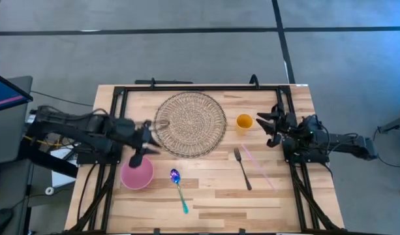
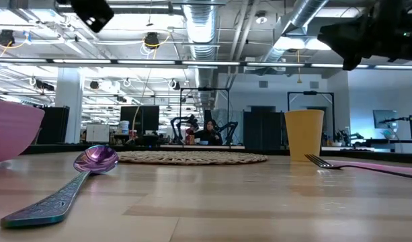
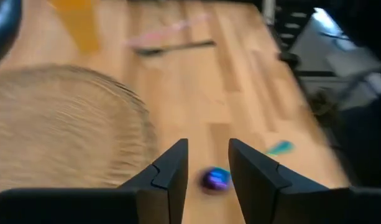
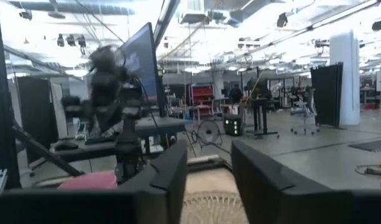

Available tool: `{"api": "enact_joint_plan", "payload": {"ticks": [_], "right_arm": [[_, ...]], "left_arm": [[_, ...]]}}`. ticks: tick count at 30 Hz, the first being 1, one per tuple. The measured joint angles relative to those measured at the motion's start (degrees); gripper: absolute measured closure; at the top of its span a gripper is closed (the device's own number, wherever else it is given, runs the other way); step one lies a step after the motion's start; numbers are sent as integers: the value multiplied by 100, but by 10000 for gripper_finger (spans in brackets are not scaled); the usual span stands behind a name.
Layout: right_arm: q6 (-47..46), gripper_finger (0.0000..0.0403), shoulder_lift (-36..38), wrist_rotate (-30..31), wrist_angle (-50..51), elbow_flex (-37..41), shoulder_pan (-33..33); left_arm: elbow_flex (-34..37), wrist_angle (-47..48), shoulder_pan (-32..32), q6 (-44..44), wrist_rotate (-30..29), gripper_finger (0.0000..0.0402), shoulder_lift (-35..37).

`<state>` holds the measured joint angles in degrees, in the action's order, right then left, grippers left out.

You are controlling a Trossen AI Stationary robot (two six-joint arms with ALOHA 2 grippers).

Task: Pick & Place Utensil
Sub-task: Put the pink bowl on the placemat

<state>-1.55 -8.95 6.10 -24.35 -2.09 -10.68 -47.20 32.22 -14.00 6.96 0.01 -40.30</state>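
Note:
A spoon with a purple bowl and teal handle (image 1: 179,189) lies flat on the table near the front; it also shows in the low view (image 2: 64,185) and between the fingers in the left wrist view (image 3: 214,178). A dark fork (image 1: 243,168) lies flat right of it, beside a pink straw (image 1: 257,166). My left gripper (image 1: 145,149) is open and empty, above the table between the woven mat (image 1: 190,124) and the pink bowl (image 1: 137,173). My right gripper (image 1: 267,128) is open and empty, raised at the table's right edge next to the orange cup (image 1: 244,121).
The round woven mat lies at the table's far middle. The orange cup stands upright right of it. The pink bowl sits at the front left. A black frame (image 1: 200,87) runs along the table's far and side edges. Bare wood (image 1: 219,202) shows along the front.

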Motion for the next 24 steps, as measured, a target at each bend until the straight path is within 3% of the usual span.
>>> {"api": "enact_joint_plan", "payload": {"ticks": [4,9,20,24], "right_arm": [[-1,233,-282,-2,-410,-7,2],[22,204,-436,-1,-501,-9,0],[215,204,-451,-1,-730,-9,0],[215,208,-451,-1,-809,-9,0]], "left_arm": [[0,24,-942,1430,-343,286,-388],[0,115,-1761,3501,-343,286,-972],[0,929,-2399,5305,-302,286,-2112],[0,945,-2399,5464,-260,286,-2364]]}}
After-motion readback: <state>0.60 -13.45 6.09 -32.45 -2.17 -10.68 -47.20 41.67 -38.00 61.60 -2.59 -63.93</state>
